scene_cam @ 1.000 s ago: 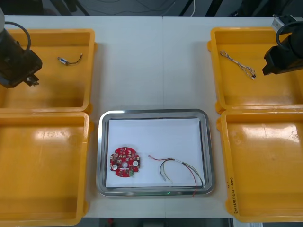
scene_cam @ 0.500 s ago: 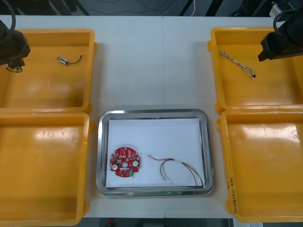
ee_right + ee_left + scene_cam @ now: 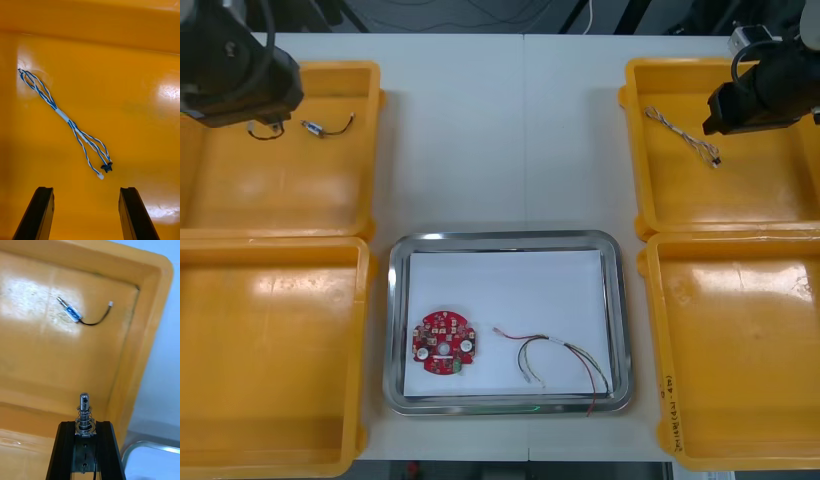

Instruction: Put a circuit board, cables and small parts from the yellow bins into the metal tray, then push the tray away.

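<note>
My left gripper (image 3: 85,425) is shut on a small metal part (image 3: 84,405) and holds it above the far left yellow bin (image 3: 280,200), near the bin's inner wall. In the front view the left gripper (image 3: 255,118) has a thin wire hanging under it. A second small metal part (image 3: 313,127) with a black lead lies in that bin. My right gripper (image 3: 86,213) is open above the far right yellow bin (image 3: 720,205), just short of a twisted blue and white cable (image 3: 63,116). The metal tray (image 3: 505,243), white inside, holds a round red circuit board (image 3: 443,342) and a red, green and white cable (image 3: 555,360).
Two near yellow bins (image 3: 270,400) (image 3: 740,400) flank the tray and look bare. Bare table (image 3: 500,130) lies between the far bins, beyond the tray. A corner of the tray rim (image 3: 129,450) shows beside my left fingers.
My left arm has swung away and to the right with the small part in its grip. My right arm has shifted left and farther back, closer to the blue and white cable.
</note>
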Robot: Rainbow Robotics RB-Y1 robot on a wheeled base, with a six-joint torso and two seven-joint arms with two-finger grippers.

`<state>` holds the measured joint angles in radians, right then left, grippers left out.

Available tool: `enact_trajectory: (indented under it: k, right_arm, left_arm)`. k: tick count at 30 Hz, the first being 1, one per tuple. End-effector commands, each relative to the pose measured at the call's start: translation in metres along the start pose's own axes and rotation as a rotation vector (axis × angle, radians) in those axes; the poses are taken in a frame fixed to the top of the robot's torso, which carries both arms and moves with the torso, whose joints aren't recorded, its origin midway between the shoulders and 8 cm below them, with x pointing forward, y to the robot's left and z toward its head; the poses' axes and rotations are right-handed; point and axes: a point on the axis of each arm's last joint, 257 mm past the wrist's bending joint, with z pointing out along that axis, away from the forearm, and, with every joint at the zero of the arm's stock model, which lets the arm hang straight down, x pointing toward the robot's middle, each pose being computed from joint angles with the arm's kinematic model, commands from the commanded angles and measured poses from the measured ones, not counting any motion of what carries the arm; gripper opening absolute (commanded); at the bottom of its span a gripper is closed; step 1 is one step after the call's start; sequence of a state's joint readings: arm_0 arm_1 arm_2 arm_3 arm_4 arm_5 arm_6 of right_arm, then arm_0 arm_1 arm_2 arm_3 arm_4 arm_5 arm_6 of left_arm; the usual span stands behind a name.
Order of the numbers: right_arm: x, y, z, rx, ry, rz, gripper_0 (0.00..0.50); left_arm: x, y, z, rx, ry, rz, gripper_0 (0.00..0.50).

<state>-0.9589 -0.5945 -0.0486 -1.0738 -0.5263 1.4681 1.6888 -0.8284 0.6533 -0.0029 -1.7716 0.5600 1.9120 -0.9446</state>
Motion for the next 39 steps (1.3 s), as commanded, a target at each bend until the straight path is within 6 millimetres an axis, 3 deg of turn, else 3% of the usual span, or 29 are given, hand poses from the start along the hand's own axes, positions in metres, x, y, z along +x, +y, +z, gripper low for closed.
enact_trajectory:
  k: [1, 9, 16, 20, 31, 39]
  right_arm:
    - [-0.026, 0.013, -0.001, 0.016, -0.051, -0.071, 0.5]
    - [-0.016, 0.005, 0.02, 0.037, -0.036, -0.082, 0.5]
    - [-0.016, -0.006, 0.032, 0.046, -0.062, -0.062, 0.5]
    - [-0.016, -0.01, 0.039, 0.049, -0.073, -0.053, 0.5]
    - [-0.003, -0.009, 0.052, 0.031, -0.071, -0.028, 0.5]
    - [0.009, -0.006, 0.061, 0.018, -0.057, -0.014, 0.5]
  left_arm:
    - [0.025, -0.053, -0.001, 0.069, 0.015, -0.019, 0.0]
    - [0.07, -0.122, 0.003, 0.121, 0.071, 0.02, 0.0]
    - [0.117, -0.153, 0.006, 0.128, 0.126, 0.046, 0.0]
    - [0.139, -0.153, 0.012, 0.125, 0.145, 0.062, 0.0]
    - [0.208, -0.125, 0.042, 0.052, 0.174, 0.125, 0.0]
    - [0.228, -0.128, 0.061, 0.073, 0.165, 0.132, 0.0]
